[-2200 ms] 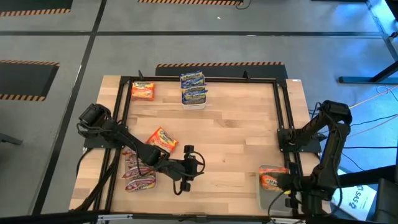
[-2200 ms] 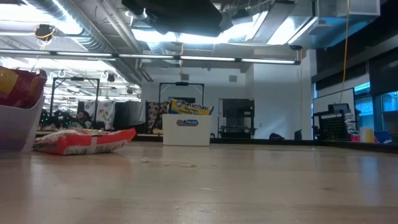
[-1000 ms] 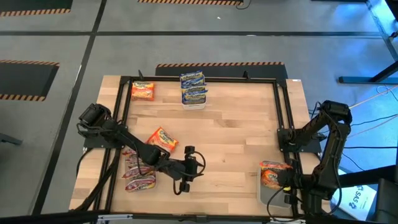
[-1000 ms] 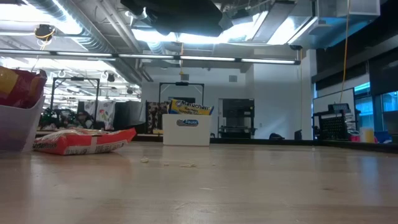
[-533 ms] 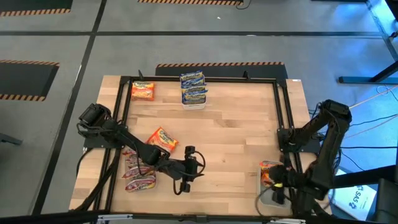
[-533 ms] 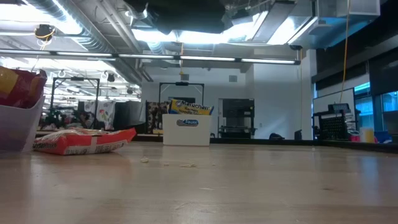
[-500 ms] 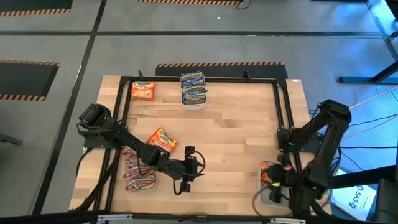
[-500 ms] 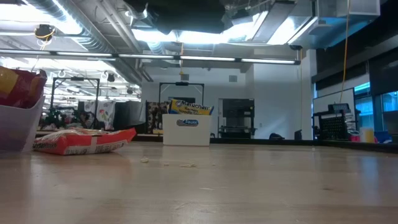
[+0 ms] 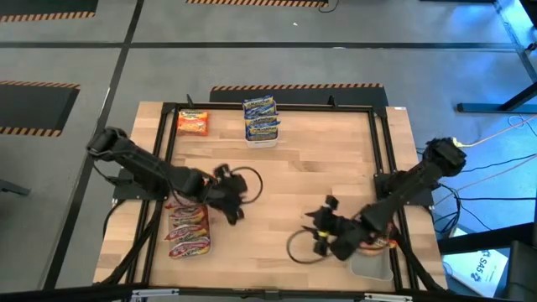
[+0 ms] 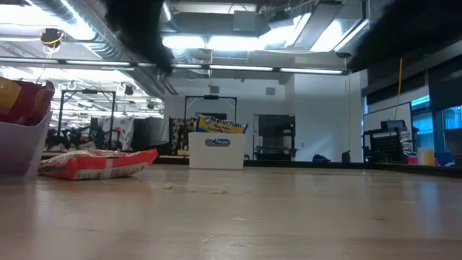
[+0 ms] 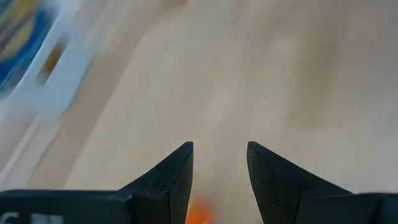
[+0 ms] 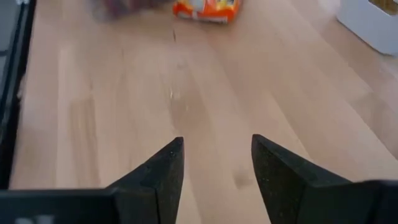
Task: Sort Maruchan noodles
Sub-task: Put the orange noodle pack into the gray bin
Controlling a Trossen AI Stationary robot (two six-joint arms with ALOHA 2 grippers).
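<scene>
My left gripper (image 9: 232, 211) (image 11: 219, 147) hovers open over the table's left middle, nothing between its fingertips. An orange Maruchan packet shows only as an orange patch (image 11: 198, 215) low between its fingers. My right gripper (image 9: 316, 237) (image 12: 216, 140) hangs open over bare wood right of centre, near the front edge. Red packets (image 9: 189, 231) lie stacked near the left front. Another orange packet (image 9: 193, 123) (image 10: 97, 165) lies flat at the far left. Blue packets stand in a white tub (image 9: 261, 120) (image 10: 216, 149) at the far middle.
A tub (image 9: 375, 263) with orange packets (image 9: 379, 244) sits at the near right corner, just behind my right gripper. A black frame rail (image 9: 382, 151) runs around the table. In the low view a pale tub (image 10: 18, 144) with red packets stands at the left.
My left gripper has gone from the near middle toward the far left and up, turning as it went, and now hangs over the spot where the orange packet lay. My right gripper has swung from the near-right tub toward the table's left, out over bare wood.
</scene>
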